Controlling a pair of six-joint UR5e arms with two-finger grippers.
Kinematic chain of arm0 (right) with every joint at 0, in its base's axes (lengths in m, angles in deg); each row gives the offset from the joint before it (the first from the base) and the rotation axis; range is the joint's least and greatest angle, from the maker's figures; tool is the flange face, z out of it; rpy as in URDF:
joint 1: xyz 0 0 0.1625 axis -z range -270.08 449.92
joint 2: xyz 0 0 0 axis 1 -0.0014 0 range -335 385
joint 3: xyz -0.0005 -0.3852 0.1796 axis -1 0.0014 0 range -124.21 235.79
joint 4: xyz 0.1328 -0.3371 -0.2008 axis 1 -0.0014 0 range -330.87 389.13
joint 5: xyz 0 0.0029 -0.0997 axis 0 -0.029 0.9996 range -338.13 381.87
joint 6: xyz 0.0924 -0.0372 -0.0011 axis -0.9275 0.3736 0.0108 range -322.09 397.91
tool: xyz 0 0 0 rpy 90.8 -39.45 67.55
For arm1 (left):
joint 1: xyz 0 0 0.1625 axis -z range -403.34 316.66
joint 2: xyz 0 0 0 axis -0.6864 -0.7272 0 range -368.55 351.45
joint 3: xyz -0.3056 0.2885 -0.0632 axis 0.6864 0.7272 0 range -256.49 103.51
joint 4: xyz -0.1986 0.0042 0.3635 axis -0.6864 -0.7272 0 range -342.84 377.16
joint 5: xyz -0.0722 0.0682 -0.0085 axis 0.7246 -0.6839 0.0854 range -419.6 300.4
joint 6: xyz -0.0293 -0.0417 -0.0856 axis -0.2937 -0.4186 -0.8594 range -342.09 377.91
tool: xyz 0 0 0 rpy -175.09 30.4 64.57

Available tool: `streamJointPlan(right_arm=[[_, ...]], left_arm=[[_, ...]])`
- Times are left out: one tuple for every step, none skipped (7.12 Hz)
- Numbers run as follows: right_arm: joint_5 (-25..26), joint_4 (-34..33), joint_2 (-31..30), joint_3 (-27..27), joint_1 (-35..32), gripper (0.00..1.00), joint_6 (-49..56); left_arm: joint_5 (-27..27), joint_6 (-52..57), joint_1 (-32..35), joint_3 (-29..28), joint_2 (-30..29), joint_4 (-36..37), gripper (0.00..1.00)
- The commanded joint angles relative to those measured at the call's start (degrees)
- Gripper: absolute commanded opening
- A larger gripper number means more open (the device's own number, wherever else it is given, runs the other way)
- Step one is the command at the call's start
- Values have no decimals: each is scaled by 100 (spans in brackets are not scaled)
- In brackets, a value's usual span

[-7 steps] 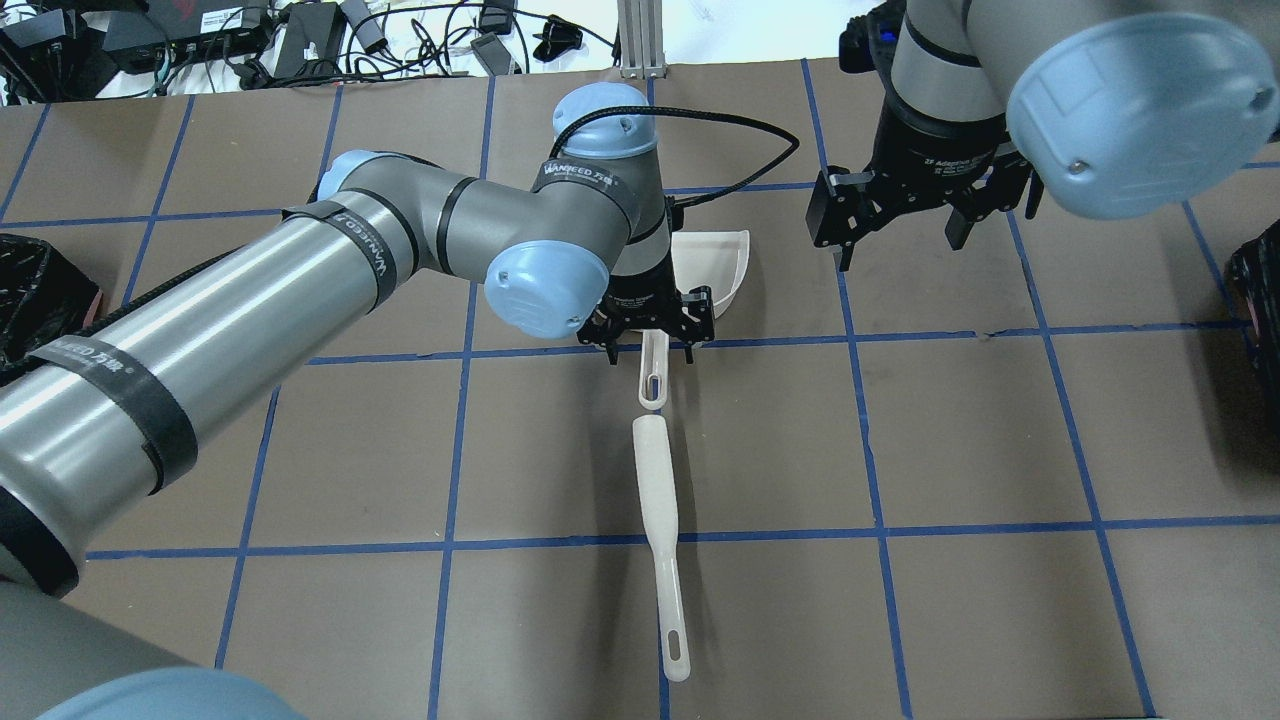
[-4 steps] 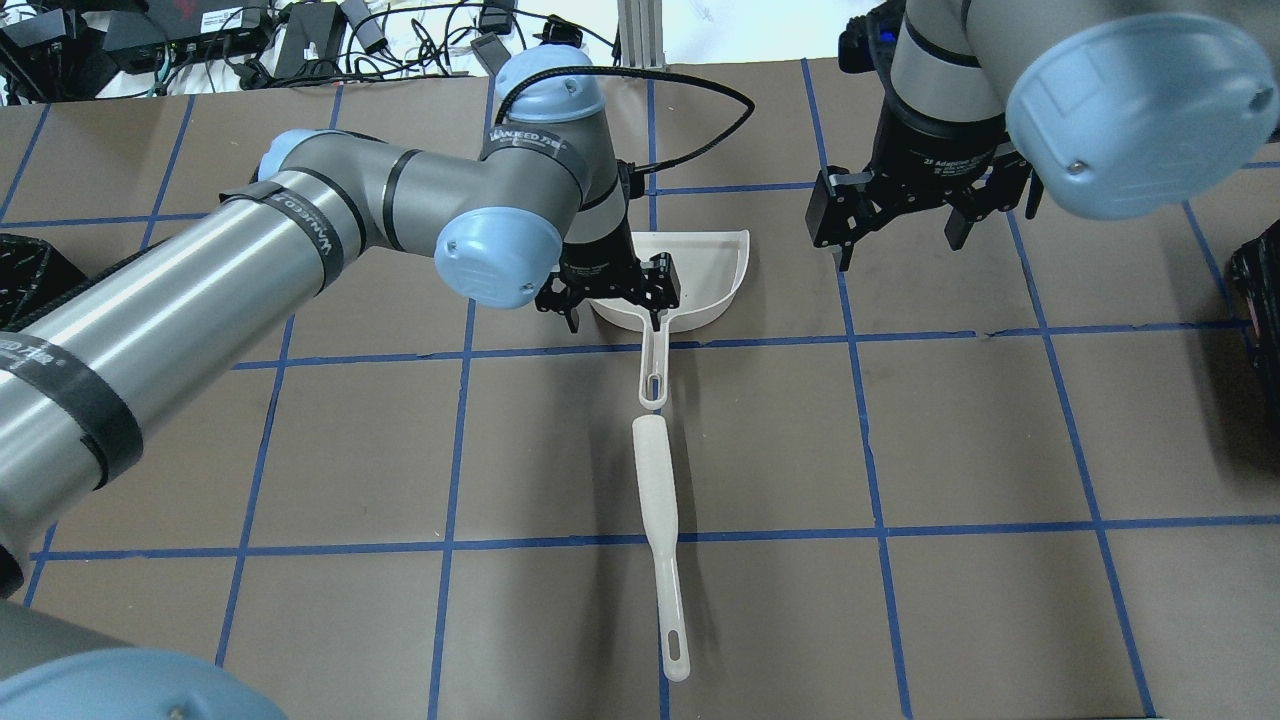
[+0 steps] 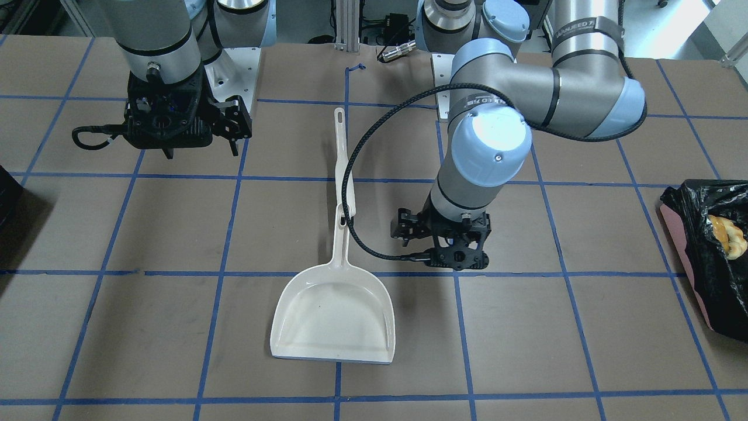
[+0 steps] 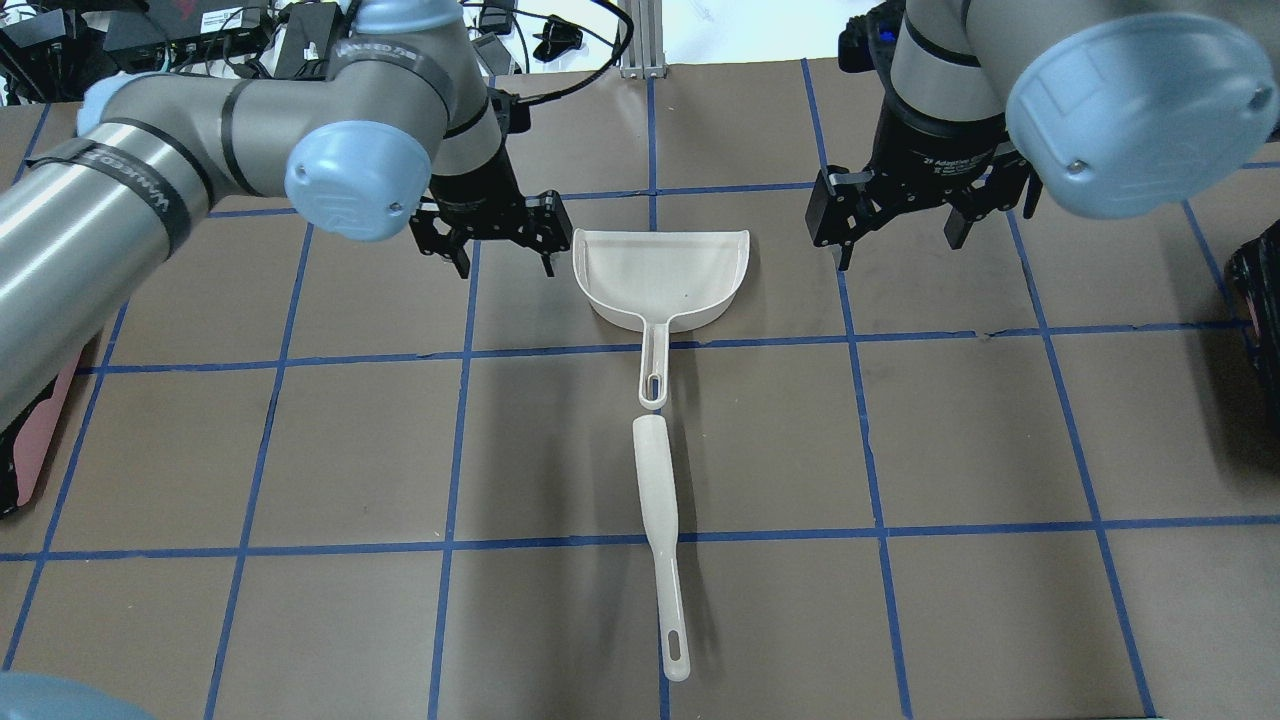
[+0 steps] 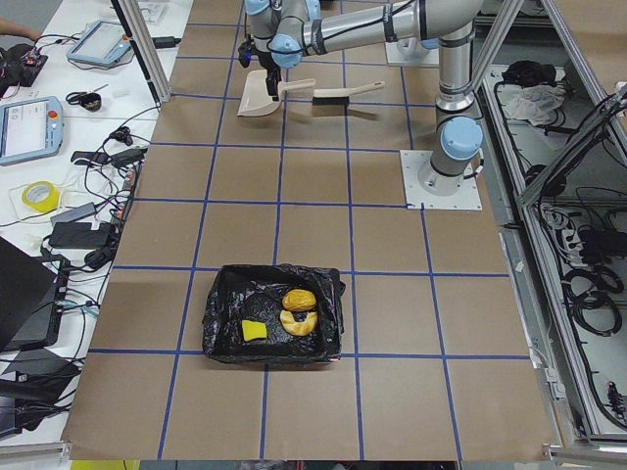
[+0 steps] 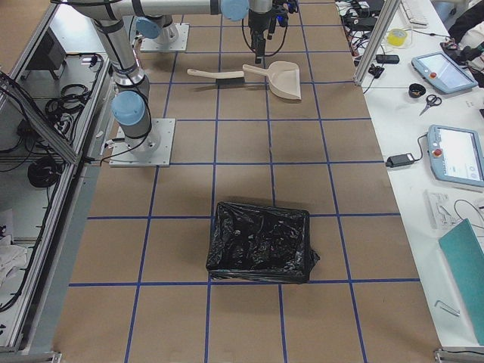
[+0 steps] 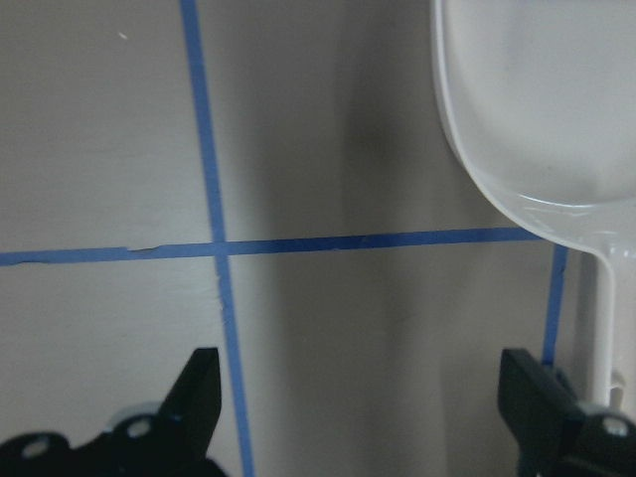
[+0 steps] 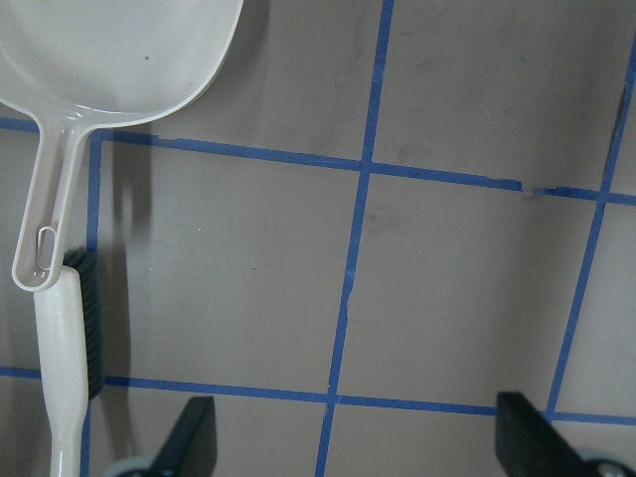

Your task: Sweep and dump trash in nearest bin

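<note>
The three trash pieces lie inside the pink-sided bin: the yellow-green sponge cube, the orange-brown lump and the cream crescent. The bin stands at the table end on my left; one pale piece shows in it. My left gripper is open and empty, just left of the white dustpan, well above the table. Its fingers frame bare table in the wrist view. My right gripper is open and empty, right of the dustpan.
The white brush lies on the table end to end with the dustpan handle. A black container stands at the table end on my right. Cables and devices lie beyond the far table edge.
My left gripper has moved from over the dustpan handle to the left and farther from me, uncovering the dustpan. The dustpan, the brush and the right arm have not moved.
</note>
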State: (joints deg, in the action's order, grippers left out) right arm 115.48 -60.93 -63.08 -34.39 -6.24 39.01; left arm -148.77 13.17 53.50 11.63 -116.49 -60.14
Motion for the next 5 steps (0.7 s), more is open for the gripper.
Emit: streamJointPlan(right_arm=[[-10,-21,10,0,0,100,5],[-19,-38,10,0,0,100,5],[-36,-47,10,0,0,100,5],[-10,-47,18,0,0,100,5],[-27,-64,18,0,0,100,5]], left_arm=[[-189,191,-376,-468,499,-589,100],[-189,532,-542,-741,684,-863,100],[-232,675,-744,-700,808,-927,100],[-233,702,-799,-613,957,-945,100],[-250,694,-773,-473,1089,-927,100]])
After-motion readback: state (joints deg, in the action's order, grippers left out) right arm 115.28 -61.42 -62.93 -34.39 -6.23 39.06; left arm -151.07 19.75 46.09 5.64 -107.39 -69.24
